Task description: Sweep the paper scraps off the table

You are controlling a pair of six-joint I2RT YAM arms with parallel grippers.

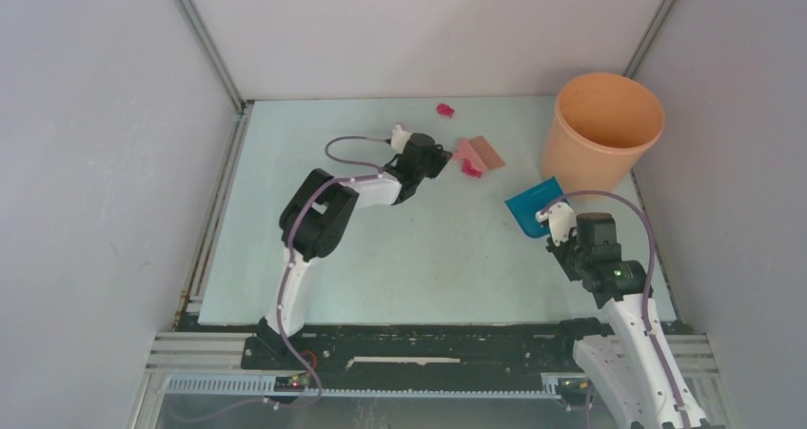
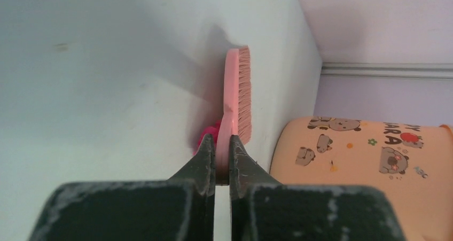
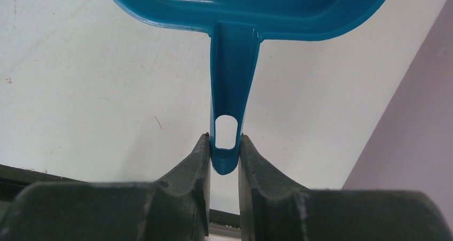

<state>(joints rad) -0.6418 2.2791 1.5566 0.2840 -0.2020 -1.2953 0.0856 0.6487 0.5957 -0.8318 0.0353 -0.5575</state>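
A: Table (image 1: 428, 258), pale mint, under everything. Orange bucket (image 1: 602, 129) upright at far right corner.

B: Blue dustpan (image 3: 235, 64) just beside bucket; right gripper (image 3: 224, 154) clamped on its handle end, by the hanging hole.

A: Left gripper (image 2: 223, 158) pinched tight on pink brush (image 2: 237, 91) handle, bristles turned toward bucket.

B: Paper scraps (image 1: 470, 167) on table: one magenta wad just beside brush, second wad (image 1: 444, 109) near far edge, well apart.

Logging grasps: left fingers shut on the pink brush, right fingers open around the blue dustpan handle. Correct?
Not quite. The right fingers are shut on the blue dustpan handle, per the right wrist view. The left fingers are indeed shut on the pink brush.
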